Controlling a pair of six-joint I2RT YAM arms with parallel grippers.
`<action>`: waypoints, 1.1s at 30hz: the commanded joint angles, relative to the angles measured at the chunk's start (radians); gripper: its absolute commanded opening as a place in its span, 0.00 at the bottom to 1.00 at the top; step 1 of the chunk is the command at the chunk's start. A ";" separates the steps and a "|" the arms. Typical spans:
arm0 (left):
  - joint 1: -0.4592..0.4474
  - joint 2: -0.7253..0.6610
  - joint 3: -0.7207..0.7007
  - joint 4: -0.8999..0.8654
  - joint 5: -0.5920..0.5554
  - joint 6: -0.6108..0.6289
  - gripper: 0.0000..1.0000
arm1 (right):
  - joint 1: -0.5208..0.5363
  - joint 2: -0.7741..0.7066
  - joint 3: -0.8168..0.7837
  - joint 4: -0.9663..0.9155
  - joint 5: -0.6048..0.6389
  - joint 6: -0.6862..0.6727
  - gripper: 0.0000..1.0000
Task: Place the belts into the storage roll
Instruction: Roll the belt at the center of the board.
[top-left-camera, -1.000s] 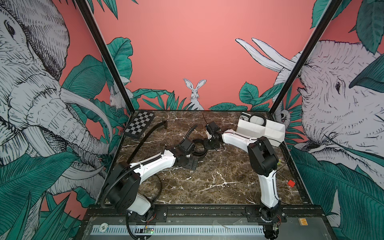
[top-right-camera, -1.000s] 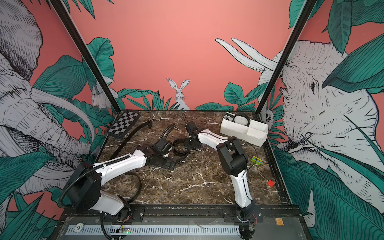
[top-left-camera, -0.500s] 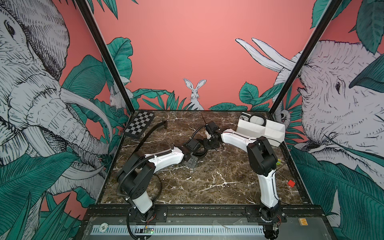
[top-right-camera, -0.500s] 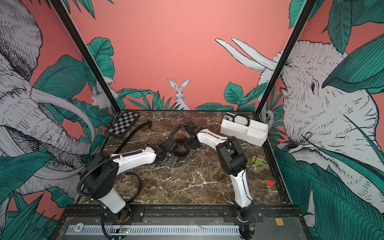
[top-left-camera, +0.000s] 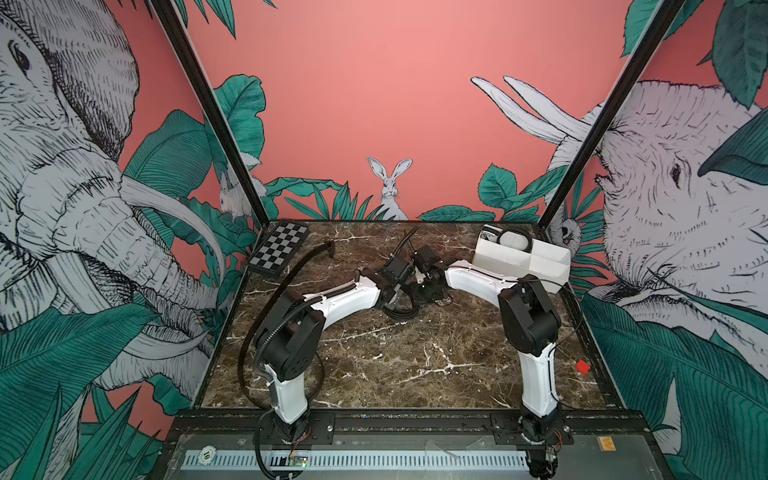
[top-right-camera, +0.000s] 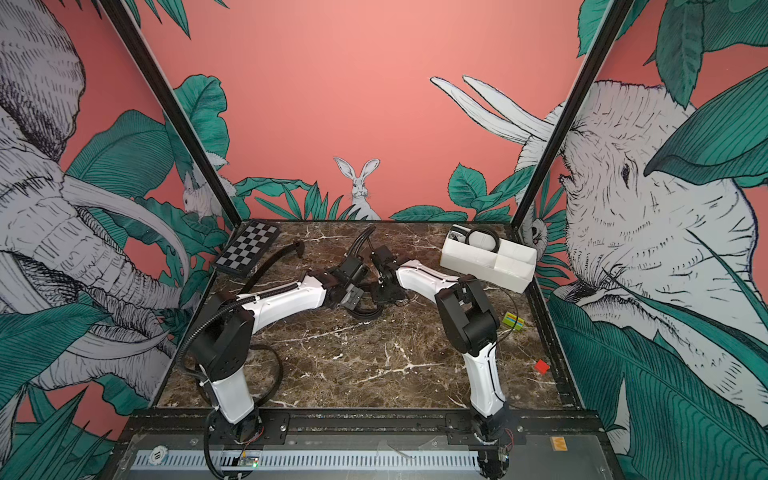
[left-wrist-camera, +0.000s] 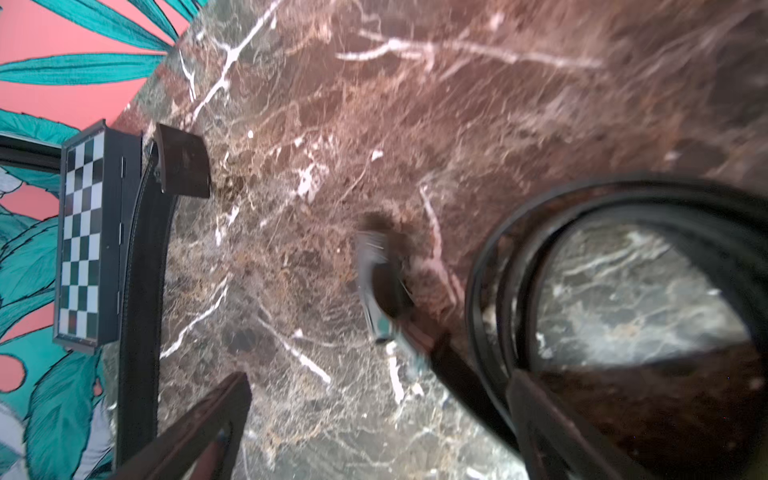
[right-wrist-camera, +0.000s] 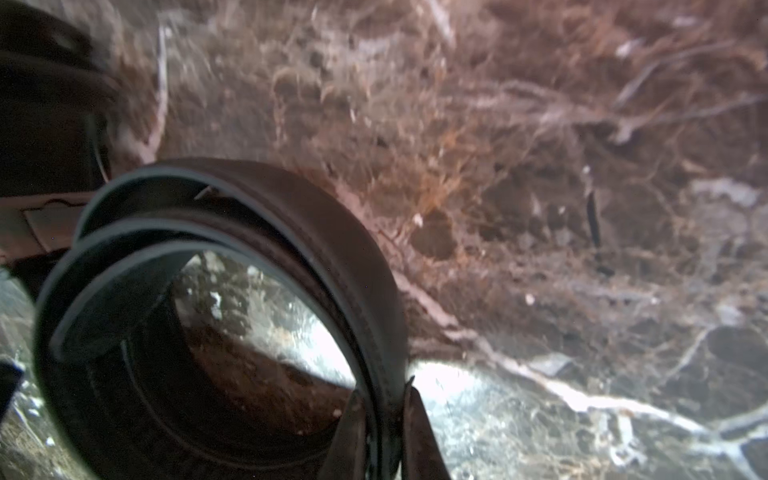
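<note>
Okay, mid-table: right gripper (right-wrist-camera: 382, 401) pinches the wall of a coiled belt (right-wrist-camera: 291, 216); left gripper (left-wrist-camera: 378, 380) spread wide next to it. Farther back, another belt (top-left-camera: 307, 259) lies stretched beside the checkerboard (top-left-camera: 279, 249). The third belt (top-left-camera: 515, 237) sits coiled in an end compartment of the storage roll (top-left-camera: 519, 262), far right.

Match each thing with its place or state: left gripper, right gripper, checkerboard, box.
Things:
1. left gripper
2. right gripper
3. checkerboard
4. box

Places and states:
A. clamped on the belt coil
B. far left corner of the table
C. open
D. has the stored belt in one compartment

Pairs: 1-C, 2-A, 3-B, 4-D
</note>
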 joint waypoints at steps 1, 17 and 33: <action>0.000 -0.075 -0.040 -0.055 0.084 -0.055 0.99 | 0.018 0.012 -0.053 -0.155 -0.014 -0.026 0.00; 0.010 -0.320 -0.506 0.549 0.660 -0.935 0.99 | 0.024 0.000 -0.085 -0.109 -0.024 0.000 0.00; 0.040 -0.128 -0.383 0.403 0.612 -1.033 0.77 | 0.036 -0.010 -0.106 -0.102 -0.029 0.005 0.00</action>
